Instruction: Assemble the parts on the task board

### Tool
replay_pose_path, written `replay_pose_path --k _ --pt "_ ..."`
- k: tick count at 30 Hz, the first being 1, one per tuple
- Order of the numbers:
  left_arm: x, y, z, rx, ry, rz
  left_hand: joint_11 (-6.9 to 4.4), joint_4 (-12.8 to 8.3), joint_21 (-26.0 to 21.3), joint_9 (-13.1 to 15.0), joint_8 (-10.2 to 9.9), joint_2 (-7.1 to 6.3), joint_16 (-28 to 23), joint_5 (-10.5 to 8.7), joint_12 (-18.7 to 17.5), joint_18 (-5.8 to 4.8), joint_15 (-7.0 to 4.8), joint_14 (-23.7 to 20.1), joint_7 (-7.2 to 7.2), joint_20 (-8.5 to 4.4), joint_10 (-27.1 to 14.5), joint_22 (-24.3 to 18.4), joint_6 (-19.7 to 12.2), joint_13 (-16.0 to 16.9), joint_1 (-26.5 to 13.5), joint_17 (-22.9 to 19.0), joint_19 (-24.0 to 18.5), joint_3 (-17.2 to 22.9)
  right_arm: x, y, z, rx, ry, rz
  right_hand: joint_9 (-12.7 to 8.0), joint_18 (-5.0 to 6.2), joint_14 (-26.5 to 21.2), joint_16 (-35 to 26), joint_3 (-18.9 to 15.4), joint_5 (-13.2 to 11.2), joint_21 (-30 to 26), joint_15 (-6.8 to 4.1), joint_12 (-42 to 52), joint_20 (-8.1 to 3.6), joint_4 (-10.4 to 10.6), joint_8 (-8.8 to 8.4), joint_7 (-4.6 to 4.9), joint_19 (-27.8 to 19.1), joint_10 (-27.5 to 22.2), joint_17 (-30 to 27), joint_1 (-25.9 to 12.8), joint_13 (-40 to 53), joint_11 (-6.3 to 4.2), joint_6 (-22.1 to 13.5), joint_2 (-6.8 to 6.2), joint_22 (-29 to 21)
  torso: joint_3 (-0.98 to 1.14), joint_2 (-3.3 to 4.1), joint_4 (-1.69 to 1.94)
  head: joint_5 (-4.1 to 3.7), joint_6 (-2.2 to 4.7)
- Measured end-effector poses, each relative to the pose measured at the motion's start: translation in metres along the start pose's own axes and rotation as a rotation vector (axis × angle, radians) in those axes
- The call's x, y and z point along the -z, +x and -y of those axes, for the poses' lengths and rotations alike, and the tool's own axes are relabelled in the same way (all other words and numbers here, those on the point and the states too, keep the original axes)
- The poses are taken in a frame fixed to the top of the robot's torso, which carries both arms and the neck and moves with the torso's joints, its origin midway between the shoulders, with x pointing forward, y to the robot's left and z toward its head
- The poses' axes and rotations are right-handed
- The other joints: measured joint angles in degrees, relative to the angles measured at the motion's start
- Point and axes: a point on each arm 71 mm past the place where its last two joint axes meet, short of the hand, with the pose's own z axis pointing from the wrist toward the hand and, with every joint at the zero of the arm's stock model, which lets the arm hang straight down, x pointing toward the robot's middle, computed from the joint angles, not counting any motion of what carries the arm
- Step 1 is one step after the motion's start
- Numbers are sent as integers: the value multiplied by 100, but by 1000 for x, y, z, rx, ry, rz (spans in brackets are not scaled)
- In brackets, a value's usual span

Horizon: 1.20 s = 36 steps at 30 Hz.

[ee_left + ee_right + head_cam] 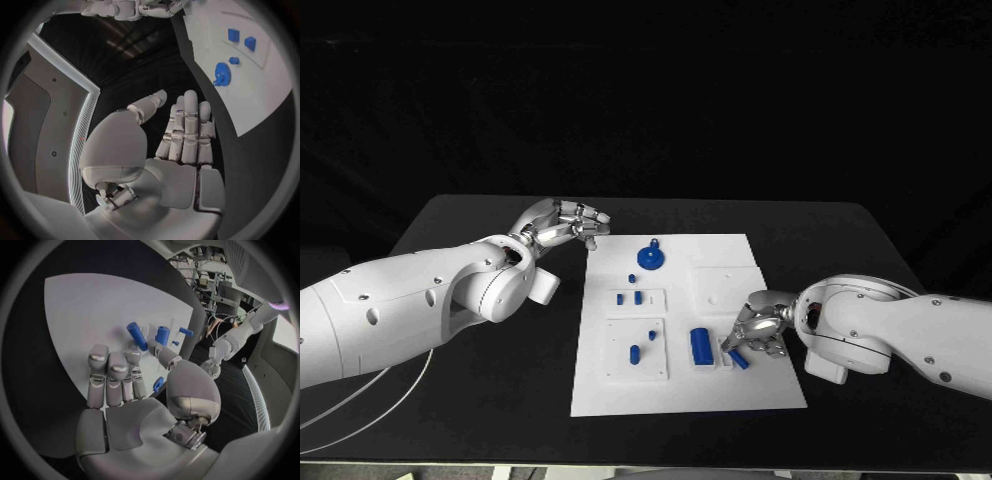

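So right hand (759, 330) pinching a small blue part (738, 359) over the task board (689, 400) lower right, left hand (567, 223) empty, fingers straight, upper left of the board on the table (473, 400)

I see the black table (473, 420) spreading wide to the left, right, near and far of the work area, its matte top dark and even. Behind its far edge hangs a black backdrop (646, 90), equally dark across the scene.
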Motion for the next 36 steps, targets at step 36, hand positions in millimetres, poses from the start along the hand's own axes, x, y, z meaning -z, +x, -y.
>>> replay_pose_path --k 36 --pt "0 0 0 -1 -3 0 1 15 -22 -4 0 0 -22 0 0 0 0 0 0 21 -15 8 0 0 0 10 -20 16 4 -8 -7 12 -16 14 -91 6 22 0 94 -22 0 -24 23 23 319 -3 -58 23 133 -12 -290 30 -51 164 62 0 3 -1 -2 12 13"
